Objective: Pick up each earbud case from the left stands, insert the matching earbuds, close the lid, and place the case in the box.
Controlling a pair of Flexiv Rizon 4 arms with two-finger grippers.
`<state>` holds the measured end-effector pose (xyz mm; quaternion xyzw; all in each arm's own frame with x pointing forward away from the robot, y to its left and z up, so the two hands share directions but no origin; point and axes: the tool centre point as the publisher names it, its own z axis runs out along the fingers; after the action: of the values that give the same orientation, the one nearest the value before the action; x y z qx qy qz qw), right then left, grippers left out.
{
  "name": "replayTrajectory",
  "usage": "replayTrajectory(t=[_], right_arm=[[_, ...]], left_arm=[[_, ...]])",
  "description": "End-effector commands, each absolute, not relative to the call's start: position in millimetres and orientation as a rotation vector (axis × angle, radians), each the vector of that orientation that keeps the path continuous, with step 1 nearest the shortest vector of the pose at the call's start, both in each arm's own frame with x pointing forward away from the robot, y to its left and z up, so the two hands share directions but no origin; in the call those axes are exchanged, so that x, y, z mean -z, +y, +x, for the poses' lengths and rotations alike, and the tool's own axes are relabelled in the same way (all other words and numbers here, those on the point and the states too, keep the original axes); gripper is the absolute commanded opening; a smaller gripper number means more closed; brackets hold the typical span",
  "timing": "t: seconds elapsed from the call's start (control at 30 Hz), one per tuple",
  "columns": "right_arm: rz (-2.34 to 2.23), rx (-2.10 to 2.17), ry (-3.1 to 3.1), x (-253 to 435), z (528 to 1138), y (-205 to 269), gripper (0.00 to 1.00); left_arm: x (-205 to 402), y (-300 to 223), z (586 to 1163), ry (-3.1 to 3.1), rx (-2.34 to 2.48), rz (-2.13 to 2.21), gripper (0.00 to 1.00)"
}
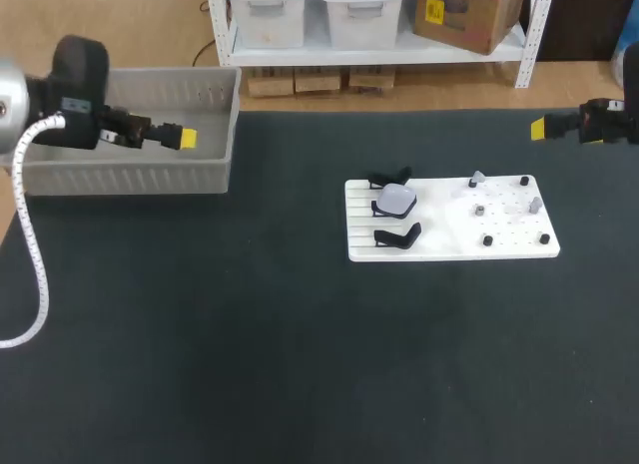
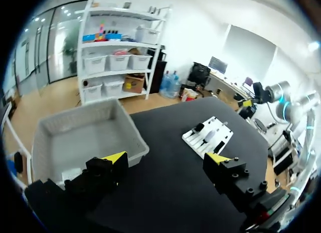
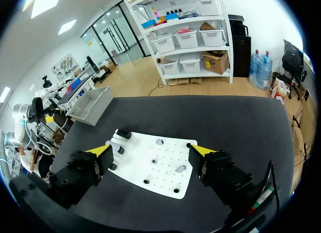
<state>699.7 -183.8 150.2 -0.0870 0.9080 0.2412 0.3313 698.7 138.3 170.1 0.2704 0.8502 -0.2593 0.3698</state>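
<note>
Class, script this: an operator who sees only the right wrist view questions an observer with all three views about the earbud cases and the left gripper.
Operator: How many cases sit on the stands?
Observer: The head view shows one pale case, on the middle of three stands; the other two are bare.
Operator: Is the left gripper holding anything?
Observer: No. The left gripper is open and empty, near the grey box.

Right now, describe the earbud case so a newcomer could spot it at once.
On the dark table lies a white board, right of centre. Three black stands line its slatted left end; the earbud case sits on the middle one. It alone is pale and rounded, the other stands bare.
</note>
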Motion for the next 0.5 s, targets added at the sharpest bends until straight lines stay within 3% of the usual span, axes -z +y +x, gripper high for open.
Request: replayTrajectory(t=[0.03, 0.5], right_arm=[[-0.230, -0.635, 2.373, -150, 700, -185, 1.00], [-0.230, -0.635, 2.373, -150, 700, -185, 1.00]], left_arm=[[-166, 131, 703, 1.801, 0.954, 1.156, 1.00], [-158, 76, 702, 1.599, 0.922, 1.622, 1.00]])
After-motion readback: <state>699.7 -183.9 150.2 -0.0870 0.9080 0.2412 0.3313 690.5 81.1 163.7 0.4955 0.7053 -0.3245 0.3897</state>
